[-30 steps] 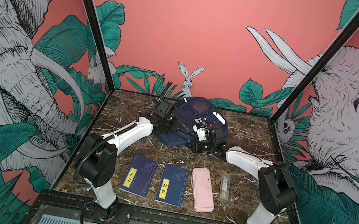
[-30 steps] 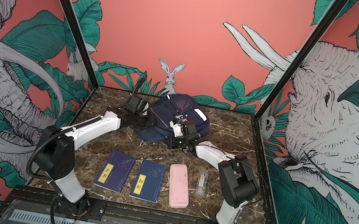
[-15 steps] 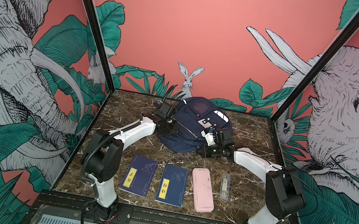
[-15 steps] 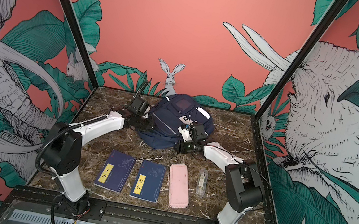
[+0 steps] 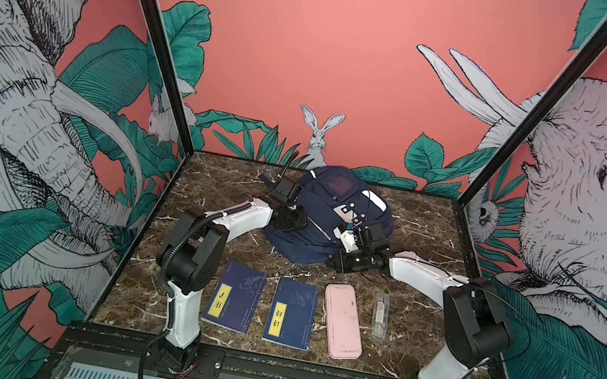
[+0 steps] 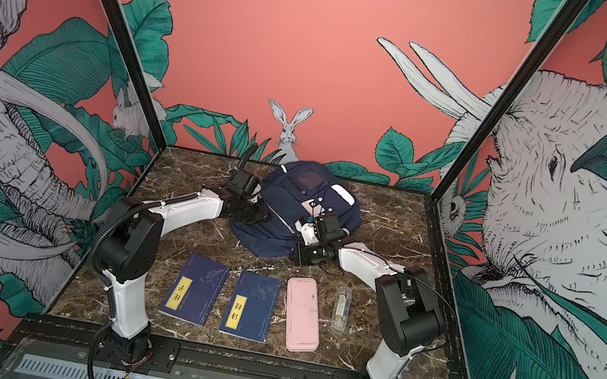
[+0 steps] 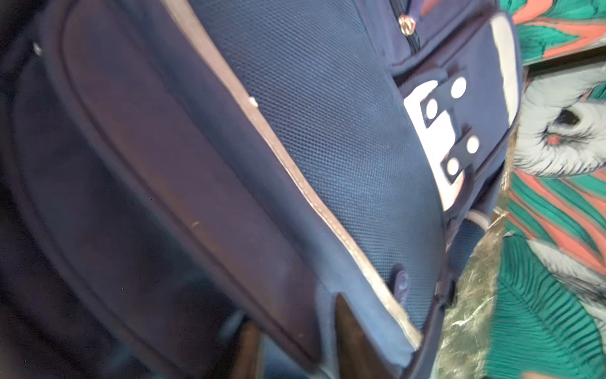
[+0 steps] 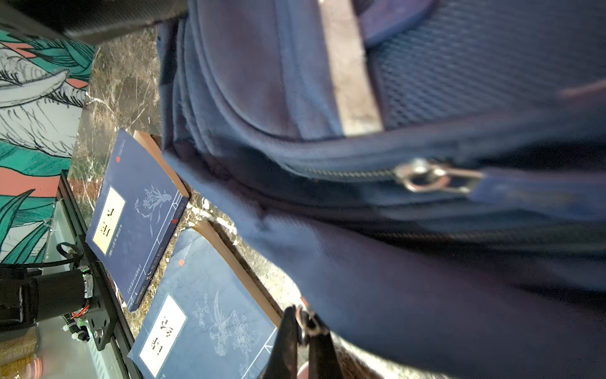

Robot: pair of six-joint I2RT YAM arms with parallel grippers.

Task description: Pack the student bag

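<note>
The student bag (image 5: 326,207) (image 6: 287,200), navy with white patches, lies at the back middle of the marble table. My left gripper (image 5: 290,218) (image 6: 253,211) is at its left side. In the left wrist view the gripper (image 7: 298,344) has a fold of the bag (image 7: 328,131) pinched between its dark fingers (image 7: 351,334). My right gripper (image 5: 339,262) (image 6: 298,257) is at the bag's front right edge. In the right wrist view it (image 8: 305,331) is shut on a small metal zipper pull (image 8: 306,323) of the bag (image 8: 426,295).
Two navy books with yellow labels (image 5: 234,296) (image 5: 292,313), a pink case (image 5: 342,320) and a small clear case (image 5: 380,316) lie in a row near the front edge. Patterned walls enclose the table on three sides. Both books (image 8: 137,213) (image 8: 196,311) show beside the right gripper.
The left jaws have narrowed onto the bag's fold. The right gripper, still shut, shifted right and then slightly towards the front, and the bag's front edge moved with it.
</note>
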